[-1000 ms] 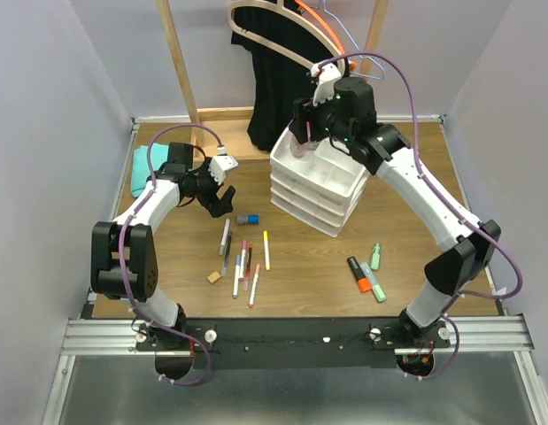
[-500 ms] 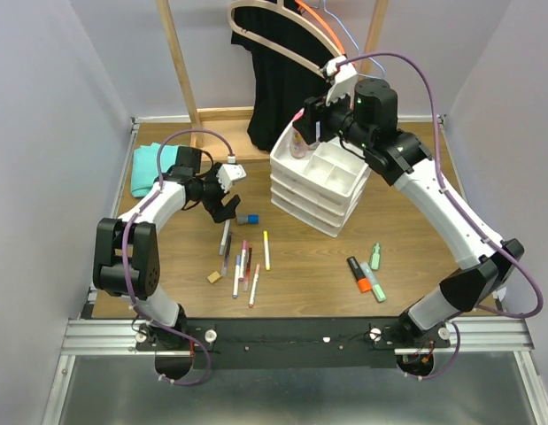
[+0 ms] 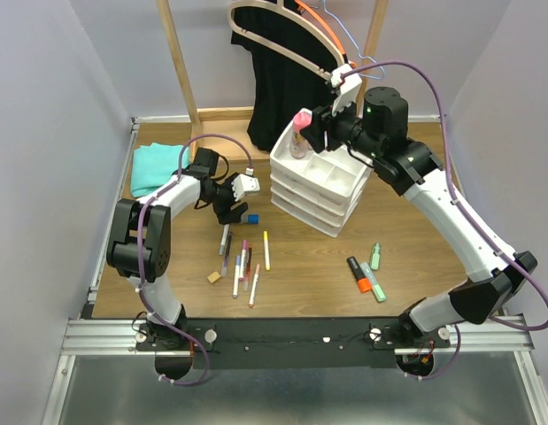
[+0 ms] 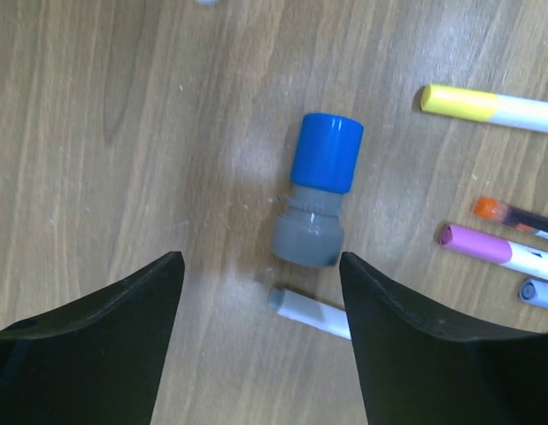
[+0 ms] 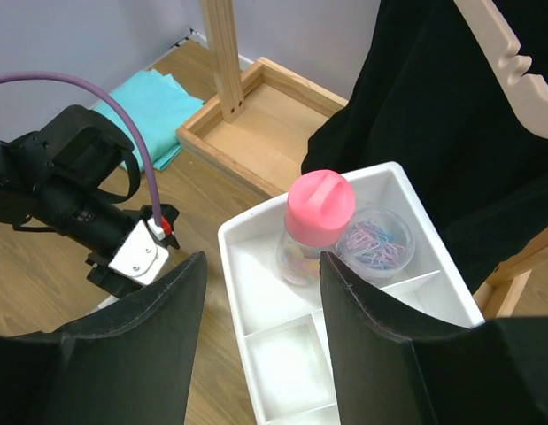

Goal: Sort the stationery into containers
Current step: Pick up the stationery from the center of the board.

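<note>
The white three-drawer organiser (image 3: pixel 320 190) stands at the back centre with its divided tray (image 5: pixel 256 350) on top. The pink-capped clear bottle (image 3: pixel 299 133) stands upright in the tray's back corner compartment; it also shows in the right wrist view (image 5: pixel 316 217). My right gripper (image 3: pixel 316 128) hovers open and empty just to the right of it, also seen in the right wrist view (image 5: pixel 265 261). My left gripper (image 3: pixel 234 205) is open low over the table, right at the small blue-capped tube (image 4: pixel 318 190), which lies just ahead of the jaws. Slim pens (image 3: pixel 243 261) lie below.
A tub of paper clips (image 5: pixel 375 243) sits beside the bottle. The tan eraser cube (image 3: pixel 213 277), orange highlighter (image 3: pixel 358 274) and green highlighters (image 3: pixel 374 266) lie on the table. A teal cloth (image 3: pixel 154 166) lies far left. The wooden rack (image 3: pixel 181 62) with a black garment (image 3: pixel 278 80) stands behind.
My right gripper has risen from the pink-capped bottle in the tray and drawn back to the right. My left gripper has moved right and down to the blue-capped tube.
</note>
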Motion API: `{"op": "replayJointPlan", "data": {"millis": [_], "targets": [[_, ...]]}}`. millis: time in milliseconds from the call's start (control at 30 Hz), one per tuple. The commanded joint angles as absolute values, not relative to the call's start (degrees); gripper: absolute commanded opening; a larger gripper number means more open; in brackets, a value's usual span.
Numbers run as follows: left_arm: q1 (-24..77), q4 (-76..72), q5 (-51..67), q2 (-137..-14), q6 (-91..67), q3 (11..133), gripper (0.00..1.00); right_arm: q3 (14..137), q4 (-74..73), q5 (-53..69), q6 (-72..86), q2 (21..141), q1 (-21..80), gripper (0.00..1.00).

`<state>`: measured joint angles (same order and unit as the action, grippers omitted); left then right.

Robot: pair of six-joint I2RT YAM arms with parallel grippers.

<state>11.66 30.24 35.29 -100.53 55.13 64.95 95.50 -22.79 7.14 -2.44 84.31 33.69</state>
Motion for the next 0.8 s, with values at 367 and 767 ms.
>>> {"op": "replayJointPlan", "data": {"millis": [367, 767], "targets": [[15.12, 37.88, 33.4, -106.52, 60.55, 70.75, 0.64, 92.46, -21.18, 6.59, -3.69, 82.35, 33.93, 0.61], [15.56, 38.67, 30.85, -110.39, 57.57, 74.44, 0.52, 92.02, -20.65, 6.68, -3.43, 82.27, 33.84, 0.57]]}}
